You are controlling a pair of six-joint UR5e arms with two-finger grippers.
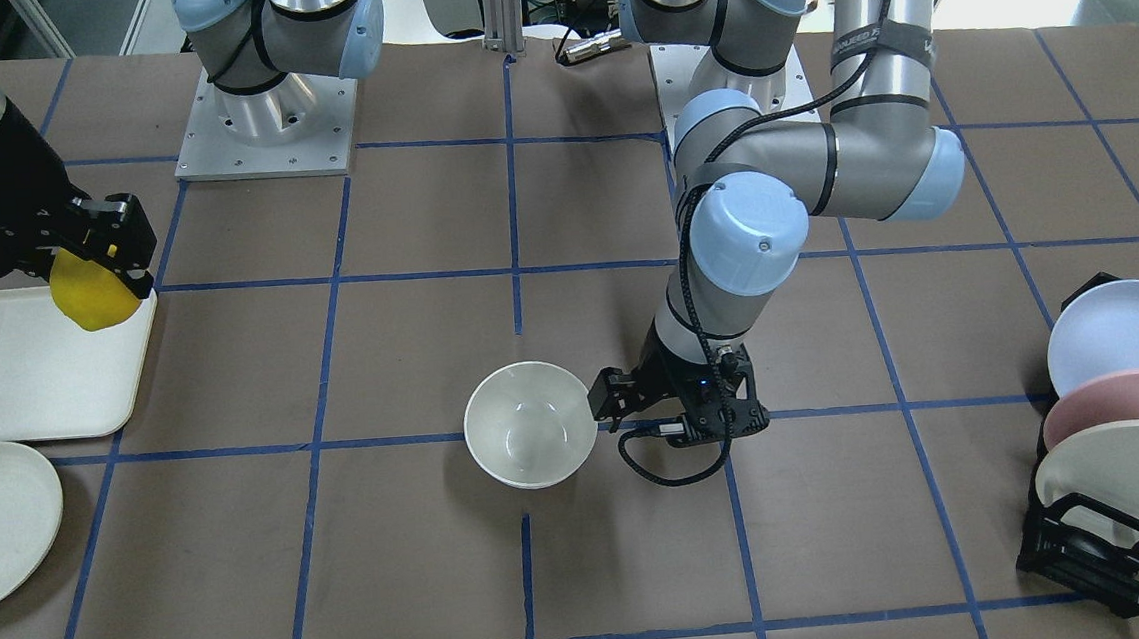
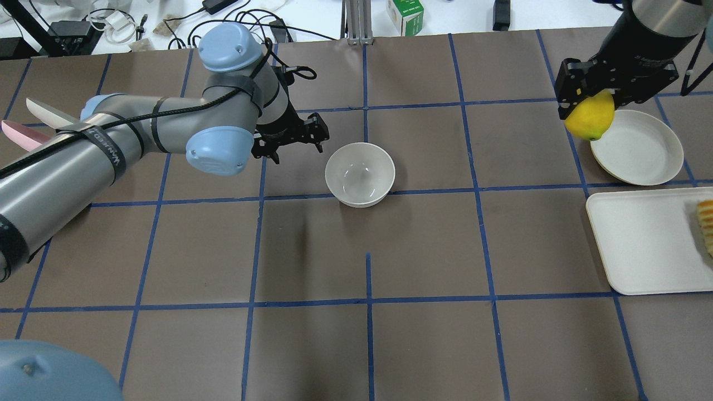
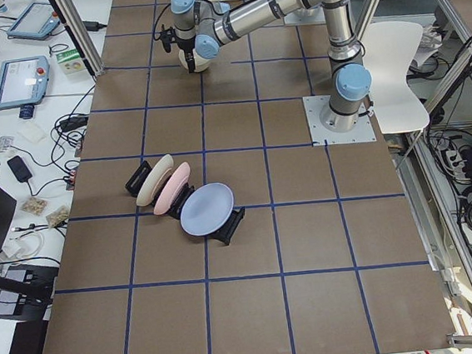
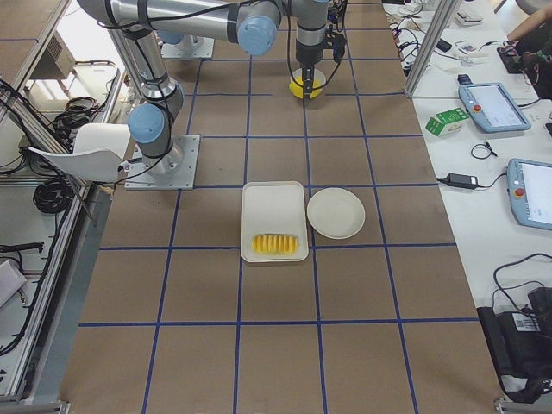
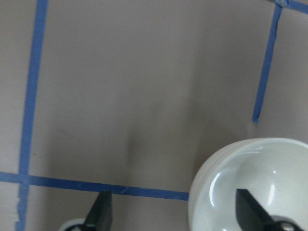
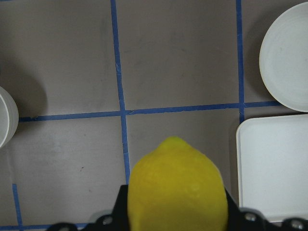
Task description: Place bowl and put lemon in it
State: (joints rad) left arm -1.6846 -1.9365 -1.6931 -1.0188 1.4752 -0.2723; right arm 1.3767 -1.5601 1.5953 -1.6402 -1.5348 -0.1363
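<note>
Overhead exterior: left gripper (image 2: 292,142) low at centre-left, jaws wide beside bowl (image 2: 360,174); right gripper (image 2: 591,107) raised upper right, clamping lemon (image 2: 589,122).

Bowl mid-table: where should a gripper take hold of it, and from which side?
The bowl stands upright, mouth open, probably too wide to span: pinch its rim wall from above, one finger inside, one outside, on the side nearest the open left gripper.
</note>
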